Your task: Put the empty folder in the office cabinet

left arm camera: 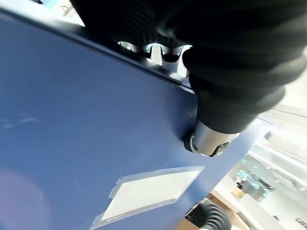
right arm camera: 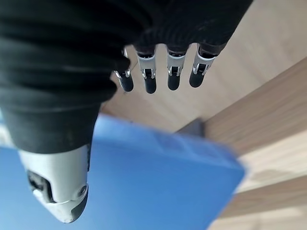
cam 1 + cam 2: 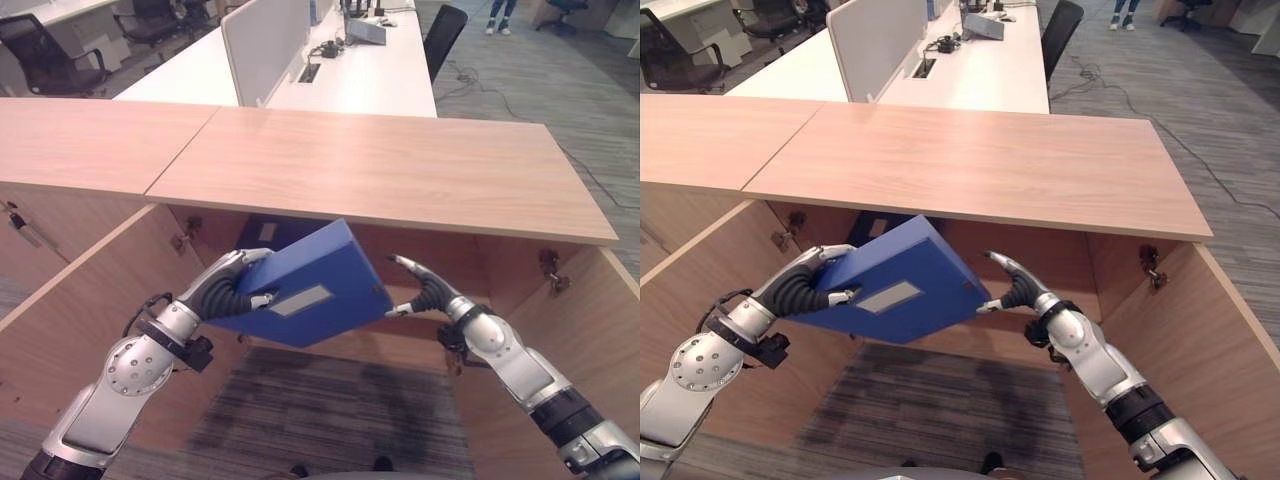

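A blue folder (image 3: 322,262) with a clear label pocket hangs tilted in front of the open office cabinet (image 3: 380,165), just below its wooden top. My left hand (image 3: 225,285) is shut on the folder's left end, fingers over its top edge and thumb (image 1: 211,139) pressed on its face (image 1: 72,120). My right hand (image 3: 430,292) is open at the folder's right corner, fingers (image 2: 148,79) straight and pointing into the cabinet, thumb by the blue corner (image 2: 158,182).
Another dark blue folder (image 3: 265,232) stands inside the cabinet at the back left. The cabinet's doors stand swung out at the left (image 3: 70,300) and right (image 3: 600,330). Behind are a white desk (image 3: 350,70), a black chair (image 3: 445,35) and a person's legs (image 3: 500,15).
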Motion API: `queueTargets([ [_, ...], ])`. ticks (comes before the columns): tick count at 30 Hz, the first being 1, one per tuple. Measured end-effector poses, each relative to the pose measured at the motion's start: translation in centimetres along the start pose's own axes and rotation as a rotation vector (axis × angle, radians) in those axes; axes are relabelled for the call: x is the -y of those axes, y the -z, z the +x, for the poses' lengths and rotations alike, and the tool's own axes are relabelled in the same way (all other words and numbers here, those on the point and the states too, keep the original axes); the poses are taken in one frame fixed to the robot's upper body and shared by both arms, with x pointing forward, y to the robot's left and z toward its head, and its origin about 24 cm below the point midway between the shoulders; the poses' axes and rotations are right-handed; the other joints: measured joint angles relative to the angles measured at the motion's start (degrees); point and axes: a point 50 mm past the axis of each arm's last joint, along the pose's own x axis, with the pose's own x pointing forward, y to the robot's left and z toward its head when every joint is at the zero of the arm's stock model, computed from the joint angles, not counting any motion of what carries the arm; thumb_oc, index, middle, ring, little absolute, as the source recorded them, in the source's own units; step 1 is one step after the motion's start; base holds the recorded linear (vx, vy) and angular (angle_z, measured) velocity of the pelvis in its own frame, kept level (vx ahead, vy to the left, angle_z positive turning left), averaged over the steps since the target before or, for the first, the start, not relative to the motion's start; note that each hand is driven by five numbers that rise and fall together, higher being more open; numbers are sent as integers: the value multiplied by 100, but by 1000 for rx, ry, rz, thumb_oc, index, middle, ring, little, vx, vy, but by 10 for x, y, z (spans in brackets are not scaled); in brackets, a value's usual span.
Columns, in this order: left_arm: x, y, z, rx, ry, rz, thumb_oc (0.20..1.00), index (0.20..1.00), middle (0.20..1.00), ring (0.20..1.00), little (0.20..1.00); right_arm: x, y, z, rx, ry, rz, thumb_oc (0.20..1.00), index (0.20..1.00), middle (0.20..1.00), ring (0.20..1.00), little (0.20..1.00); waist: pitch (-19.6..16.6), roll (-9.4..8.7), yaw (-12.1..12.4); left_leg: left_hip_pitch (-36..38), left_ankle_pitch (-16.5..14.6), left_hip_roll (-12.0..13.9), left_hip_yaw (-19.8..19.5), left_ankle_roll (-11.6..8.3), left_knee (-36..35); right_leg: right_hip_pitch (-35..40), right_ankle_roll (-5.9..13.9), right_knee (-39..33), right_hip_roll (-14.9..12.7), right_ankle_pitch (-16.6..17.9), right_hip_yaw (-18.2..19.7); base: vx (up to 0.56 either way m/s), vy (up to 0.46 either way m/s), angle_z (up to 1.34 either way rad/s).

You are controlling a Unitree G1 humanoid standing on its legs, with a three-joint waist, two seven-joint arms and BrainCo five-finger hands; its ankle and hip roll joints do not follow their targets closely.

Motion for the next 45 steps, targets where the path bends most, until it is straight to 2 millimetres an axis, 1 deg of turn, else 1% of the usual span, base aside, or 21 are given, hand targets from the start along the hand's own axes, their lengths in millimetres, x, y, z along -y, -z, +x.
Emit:
queueTargets([
  [3,2,-3,2,20,16,3,200,200,200,200,200,-6,-11,7,44,-26,23,1000,1000,1000,1000,1000,2,2,-9,2,0,0,3,0,0,0,0,0,1,0,2,0,0,0],
  [8,2,-4,4,28,24,6,200,200,200,200,200,-9,-12,9,51,-35,27,1000,1000,1000,1000,1000,2,0,13,3,0,-1,0,0,0,3,0,0,0,0,-1,0,0,0],
  [12,2,-7,8,47,34,18,200,200,200,200,200,-7,-12,9,49,-27,24,1000,1000,1000,1000,1000,1,-2,16,6,1,-1,-2,0,1,7,0,1,0,1,-3,0,0,0],
  [16,-6,-14,18,80,28,56,200,200,200,200,200,1,-15,17,52,0,8,1000,1000,1000,1000,1000,-3,-11,-8,9,1,0,1,-1,1,9,-4,1,1,5,-2,0,0,0],
  [17,-7,-14,18,81,26,61,200,200,200,200,200,3,-15,18,54,3,4,200,200,200,200,200,-3,-12,-12,9,1,0,2,-1,1,9,-4,1,1,5,-1,0,0,0],
  [20,-10,-17,22,92,13,70,200,200,200,200,200,3,-19,22,63,8,6,200,200,200,200,200,-16,-33,-8,17,1,0,3,-1,2,14,-4,1,2,6,1,0,0,0],
  [24,-7,-14,22,82,23,61,200,200,200,200,200,-4,-14,22,45,-26,42,200,200,200,200,200,-57,-107,-2,19,1,-1,6,-1,2,16,-4,1,0,6,1,0,0,0],
  [27,-6,-14,23,77,18,52,200,200,200,200,200,-6,-13,23,40,-41,50,200,200,200,200,200,-64,-118,11,26,1,-3,9,-2,2,22,1,1,-4,9,3,0,0,0],
  [30,-4,-11,24,70,13,28,200,200,200,200,200,-11,-10,22,32,-64,99,200,200,200,200,200,-66,-120,15,33,3,-2,8,-3,2,29,1,1,-1,9,3,0,0,0],
  [32,-2,-7,25,52,22,12,200,200,200,200,200,-22,-2,20,9,-93,177,200,200,200,200,200,-71,-128,1,37,3,-2,9,-4,2,30,2,1,-1,8,3,0,0,0],
  [34,5,-3,25,23,59,0,200,200,200,200,200,-39,9,16,-30,-124,280,200,200,200,200,200,-79,-138,-2,37,3,-5,9,-4,2,32,1,1,-5,9,3,0,0,0],
  [35,8,0,25,11,73,-8,200,200,200,200,200,-51,18,11,-66,-136,364,200,200,200,200,200,-84,-146,-2,36,3,-5,8,-4,1,29,1,1,-7,8,2,0,0,0],
  [36,15,7,25,-16,97,-31,200,200,200,200,200,-68,28,8,-108,-121,537,200,200,200,200,200,-100,-163,13,37,2,-3,4,-5,2,29,-5,1,-4,3,-5,0,0,0],
  [37,20,12,24,-41,118,-44,200,200,200,200,200,-83,35,4,-148,-129,648,200,200,200,200,200,-100,-165,16,34,2,-2,6,-5,2,28,-4,1,-3,3,-4,0,0,0],
  [38,27,21,21,-95,163,-64,514,514,514,514,514,-107,41,-7,-210,-183,783,200,200,200,200,200,-87,-153,20,14,2,-5,11,-5,2,11,-1,2,-6,3,-3,0,0,0],
  [39,30,25,19,-117,180,-73,1000,1000,1000,1000,1000,-116,43,-12,-236,-211,821,200,200,200,200,200,-86,-152,14,9,2,-6,17,-5,2,6,-2,0,-11,5,2,0,0,0],
  [40,37,29,12,-145,200,-111,1000,1000,1000,1000,1000,-129,48,-21,-280,-240,865,200,200,200,200,200,-85,-150,3,14,2,-7,19,-5,2,12,0,1,-12,5,0,0,0,0],
  [41,43,33,8,-164,188,-178,1000,1000,1000,1000,1000,-137,52,-27,-305,-254,896,200,200,200,200,200,-86,-151,4,23,2,-7,19,-6,1,22,1,1,-13,5,-3,0,0,0],
  [43,52,36,8,-172,127,-316,1000,1000,1000,1000,1000,-152,60,-37,-372,-279,960,200,200,200,200,200,-85,-154,67,16,2,-6,11,-6,1,17,0,-1,-14,2,-9,-1,-7,2],
  [44,56,34,9,-151,35,-439,1000,1000,1000,1000,1000,-166,65,-48,-423,-276,1051,200,200,200,200,200,-83,-164,120,4,8,-5,-5,-15,0,10,26,1,-12,-15,-27,3,-16,6],
  [45,59,35,6,-143,-66,-579,1000,1000,1000,1000,1000,-181,69,-59,-486,-250,1145,200,200,200,200,200,-79,-160,120,8,5,-5,-15,-19,-1,15,18,4,-13,-47,-39,5,-11,6],
])
